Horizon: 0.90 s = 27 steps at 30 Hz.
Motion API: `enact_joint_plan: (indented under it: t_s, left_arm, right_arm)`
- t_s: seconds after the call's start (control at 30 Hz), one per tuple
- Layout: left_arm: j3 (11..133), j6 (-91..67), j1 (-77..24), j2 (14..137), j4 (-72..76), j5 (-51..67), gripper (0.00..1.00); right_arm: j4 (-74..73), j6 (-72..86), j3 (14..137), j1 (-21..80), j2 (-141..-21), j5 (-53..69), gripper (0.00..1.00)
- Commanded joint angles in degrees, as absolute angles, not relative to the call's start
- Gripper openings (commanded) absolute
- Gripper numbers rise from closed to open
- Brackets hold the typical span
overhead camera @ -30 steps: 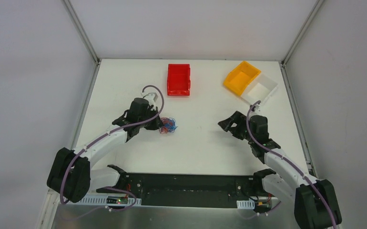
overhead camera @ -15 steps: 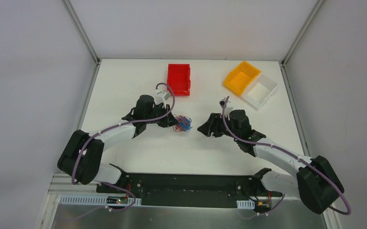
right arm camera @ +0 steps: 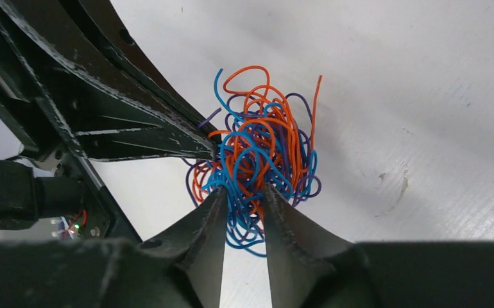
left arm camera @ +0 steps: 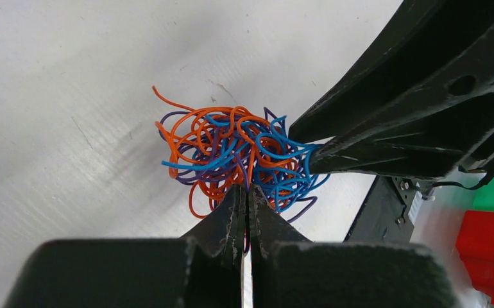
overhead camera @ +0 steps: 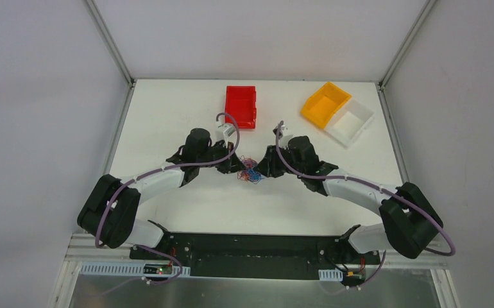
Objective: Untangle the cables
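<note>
Marking the cables [overhead camera: 251, 174] as one tight ball of hair-thin red-orange, blue and dark purple strands, bunched near the middle of the white table [overhead camera: 167, 115]. Cannot tell whether resting on the surface or lifted just off it. Placing the left pincer [overhead camera: 237, 167] at 9 o'clock of the ball in the top view, tips touching it. From the left wrist view, reading the left pincer [left arm camera: 245, 192] as clamped fully together, no gap between the fingers, with a dark purple strand pinched at the tips and the ball [left arm camera: 238, 154] bulging out beyond at 12 o'clock. Noting one loose orange end poking out at 10 o'clock there. Placing the right pincer [overhead camera: 262, 169] at 3 o'clock of the ball, facing the left one across it, both noses in the same knot. From the right wrist view, reading the right pincer [right arm camera: 244, 192] as partly open, a clear gap between the fingers, straddling a bunch of mostly blue strands at the near side of the ball [right arm camera: 260, 154]; cannot tell whether actually squeezing them. Noting an orange end sticking up at 1 o'clock. Logging a red bin [overhead camera: 240, 106] at 12 o'clock of the ball, well apart, and a yellow bin [overhead camera: 324, 102] touching a white bin [overhead camera: 353, 122] off at 2 o'clock.
</note>
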<state>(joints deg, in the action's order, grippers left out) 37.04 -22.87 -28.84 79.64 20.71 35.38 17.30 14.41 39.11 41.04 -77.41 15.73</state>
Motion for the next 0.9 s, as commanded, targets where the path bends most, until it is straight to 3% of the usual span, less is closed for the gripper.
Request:
enact_joint_plan:
  t_s: [0.0,0.07,0.1,0.23,0.47,0.7,0.87]
  left_arm:
    - [38.67,-21.62,-29.7,79.69,22.8,37.4,0.0]
    - [39.06,-21.48,-29.71,79.74,21.4,35.65,0.0]
    - [39.37,-21.28,-29.71,79.61,20.0,33.8,0.0]
    - [39.78,-20.62,-29.71,77.76,14.06,22.24,0.0]
    - [39.28,-24.34,-29.23,72.44,2.86,-9.38,0.0]
    - [35.13,-33.94,-28.68,64.56,-3.86,-38.84,0.0]
    - [32.11,-40.51,-28.48,58.07,-8.21,-51.28,0.0]
  right_arm:
    - [20.55,13.48,40.02,42.11,-78.3,15.27,0.2]
    - [21.38,14.29,38.81,42.19,-77.79,12.19,0.03]
    - [21.64,14.82,38.01,42.11,-77.11,9.73,0.0]
    - [21.28,16.74,34.67,41.97,-72.81,-4.37,0.0]
    - [17.61,26.27,27.96,38.59,-63.6,-32.59,0.0]
    - [5.74,46.6,24.62,31.1,-58.23,-49.58,0.0]
    - [4.56,54.18,20.45,26.57,-53.61,-50.37,0.0]
